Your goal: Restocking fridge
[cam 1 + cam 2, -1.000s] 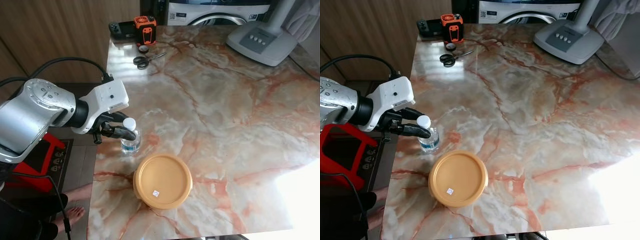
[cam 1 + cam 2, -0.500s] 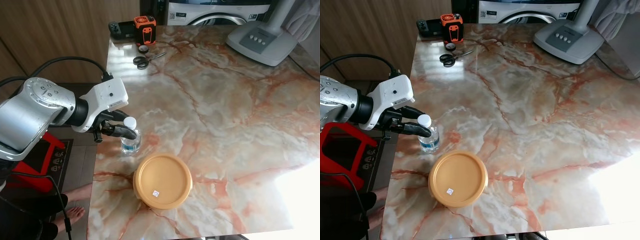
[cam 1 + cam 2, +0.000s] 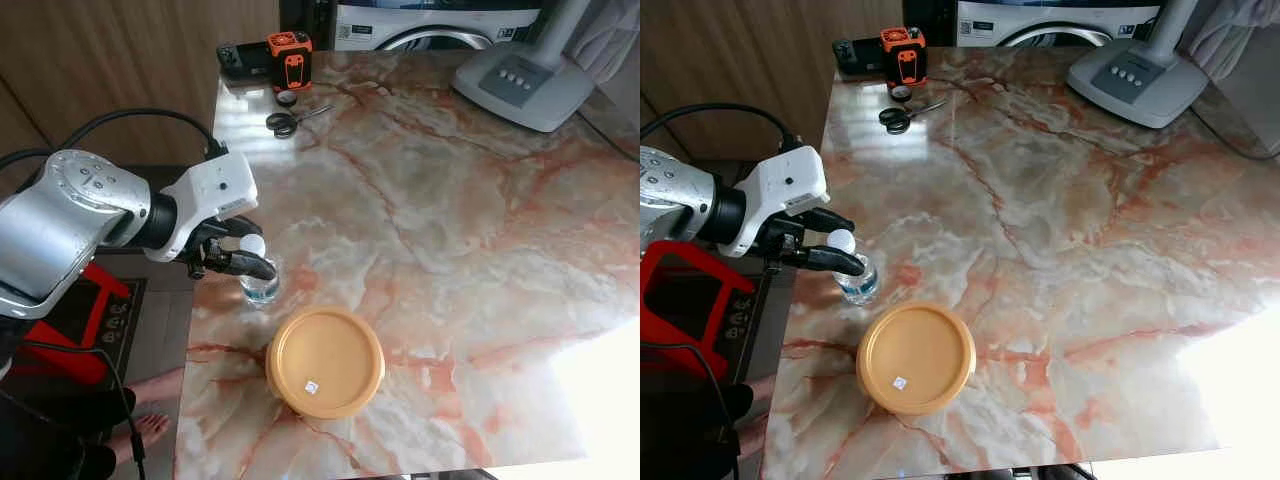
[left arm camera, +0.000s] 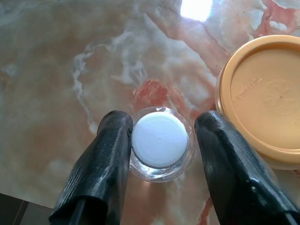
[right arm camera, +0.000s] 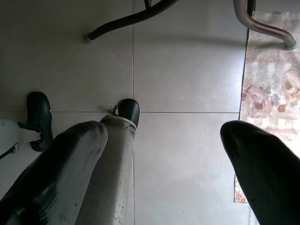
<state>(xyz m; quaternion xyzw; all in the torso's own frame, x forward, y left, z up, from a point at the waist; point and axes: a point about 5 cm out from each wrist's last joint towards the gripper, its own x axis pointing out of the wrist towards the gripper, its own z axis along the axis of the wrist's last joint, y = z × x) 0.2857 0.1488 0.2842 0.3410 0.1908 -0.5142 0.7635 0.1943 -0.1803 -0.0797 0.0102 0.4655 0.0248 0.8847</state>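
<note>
Left gripper open, straddling water bottle; orange-lidded container at 2 o'clock. Centre, then close below cap.

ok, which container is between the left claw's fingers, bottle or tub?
The bottle: white cap, clear body, a finger on each side. The orange tub sits beside it, outside the claw.

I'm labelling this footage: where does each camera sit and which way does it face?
Eye views: head, looking down at the marble table; left arm reaches in.
Left wrist view: looks down between open left gripper fingers onto the water bottle, orange container beside; eye views share these.
Right wrist view: open right gripper faces the floor.
</note>
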